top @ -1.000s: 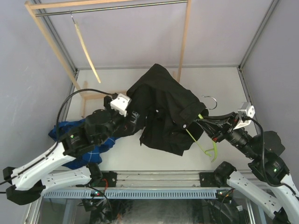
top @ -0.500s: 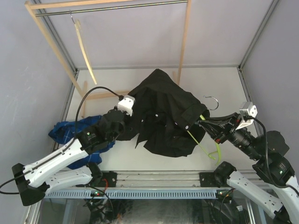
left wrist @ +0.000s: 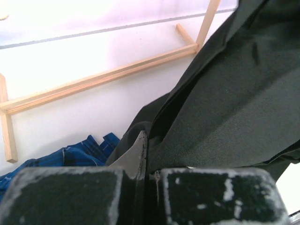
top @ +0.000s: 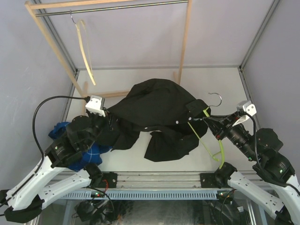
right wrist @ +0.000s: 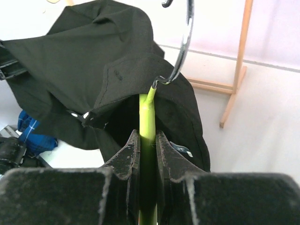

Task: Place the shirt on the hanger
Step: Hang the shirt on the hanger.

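Shirt: black shirt (top: 154, 107) is held off the desk (top: 225, 84) at its centre, stretched between the two grippers, with a loose part hanging down toward 6 o'clock. Small white buttons are seen along its lower edge.
Shirt, right end: the collar side is draped over the top of the hanger at 3 o'clock; in the right wrist view the cloth (right wrist: 117, 70) is wrapped around the green neck.
Hanger: lime-green hanger (top: 219, 151) is held at the 3 o'clock side of the shirt, one arm tucked under the cloth and the other curved down toward 5 o'clock in the open. The silver hook (top: 215, 98) is pointed toward 12 o'clock, clear of the shirt.
Right gripper: right gripper (top: 209, 121) is clamped on the hanger's green neck (right wrist: 146, 122) just under the hook (right wrist: 185, 37).
Left gripper: left gripper (top: 108, 123) is at the shirt's 9 o'clock edge, only its fingertips hidden by cloth from above. In its wrist view the fingertips (left wrist: 140, 152) are pressed together with a fold of black fabric pinched between them.
Blue plaid shirt: blue plaid shirt (top: 95, 152) is bunched on the desk at 8 o'clock, under the left arm.
Rack: wooden rack (top: 186, 37) is stood at 12 o'clock, with a cream hanger (top: 86, 51) hung from its rail at 11 o'clock.
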